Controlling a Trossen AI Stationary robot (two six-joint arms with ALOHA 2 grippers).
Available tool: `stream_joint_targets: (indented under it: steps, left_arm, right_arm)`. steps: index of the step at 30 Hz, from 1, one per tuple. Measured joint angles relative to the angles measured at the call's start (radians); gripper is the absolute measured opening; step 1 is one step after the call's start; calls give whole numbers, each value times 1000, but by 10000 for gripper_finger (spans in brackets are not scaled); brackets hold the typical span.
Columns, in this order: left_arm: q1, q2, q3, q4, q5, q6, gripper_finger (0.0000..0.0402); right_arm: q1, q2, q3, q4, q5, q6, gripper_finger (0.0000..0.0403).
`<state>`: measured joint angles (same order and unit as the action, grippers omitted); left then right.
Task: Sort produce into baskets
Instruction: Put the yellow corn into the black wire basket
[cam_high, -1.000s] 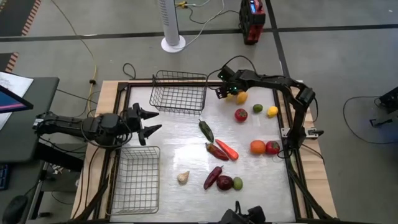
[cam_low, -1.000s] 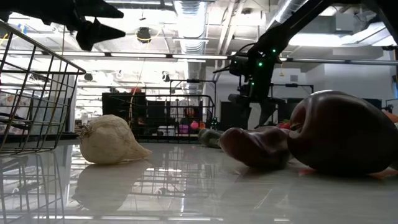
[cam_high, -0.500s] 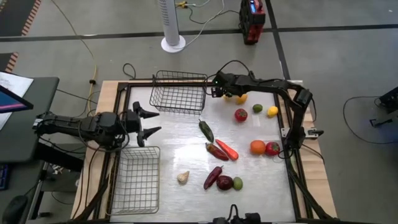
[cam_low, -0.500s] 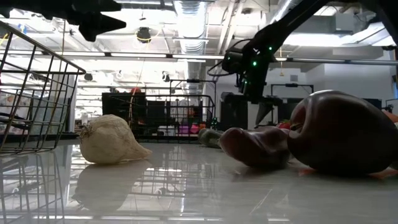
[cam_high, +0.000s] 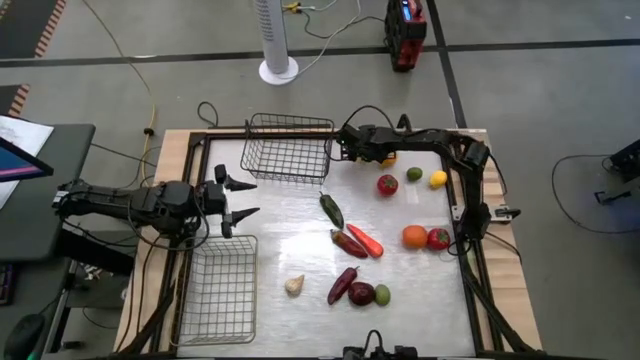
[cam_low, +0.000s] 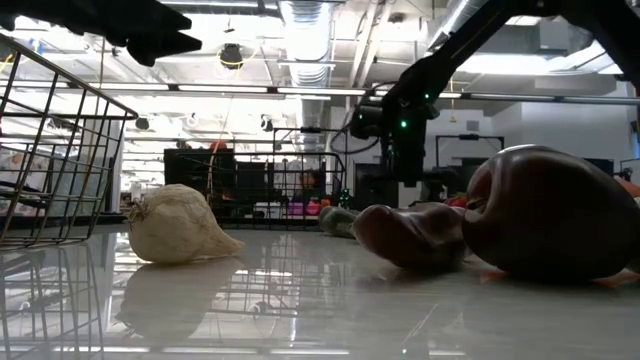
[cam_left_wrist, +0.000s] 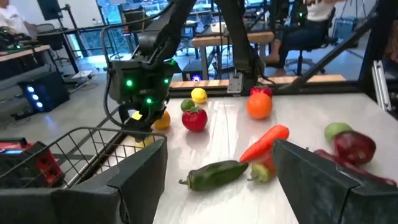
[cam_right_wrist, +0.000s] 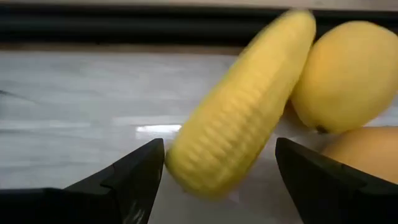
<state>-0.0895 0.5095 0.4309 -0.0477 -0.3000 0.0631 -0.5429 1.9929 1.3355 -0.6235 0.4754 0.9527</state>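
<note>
High view: the right gripper (cam_high: 352, 143) reaches to the table's far edge, just right of the far basket (cam_high: 288, 148); the left gripper (cam_high: 240, 200) hovers spread open between that and the near basket (cam_high: 219, 290). Low view: garlic (cam_low: 178, 225) lies left, an eggplant (cam_low: 552, 212) right. Left wrist view: a tomato (cam_left_wrist: 194, 118) and carrot (cam_left_wrist: 265, 142) lie scattered. Right wrist view: parted fingers flank a corn cob (cam_right_wrist: 239, 106) beside a lemon (cam_right_wrist: 345, 74); whether they grasp it, I cannot tell.

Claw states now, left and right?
Left claw: open, empty, between the baskets.
Right claw: open, around the corn, not gripping it.
</note>
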Motion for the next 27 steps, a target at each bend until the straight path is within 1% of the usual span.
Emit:
stream_joint_targets:
  steps: [9,13,16,20,27]
  left_arm:
    - [0,0,0,-17,0,24,279]
    - [0,0,0,-17,0,27,279]
    - [0,0,0,-16,-1,26,279]
    - [0,0,0,-15,-1,25,279]
    - [0,0,0,-15,-16,20,279]
  right_arm:
    - [-2,25,0,11,1,11,334]
    - [-3,22,0,7,36,7,331]
    - [-4,22,0,14,42,0,324]
    - [-4,22,0,4,38,-10,304]
    - [-2,22,0,-10,-6,-16,247]
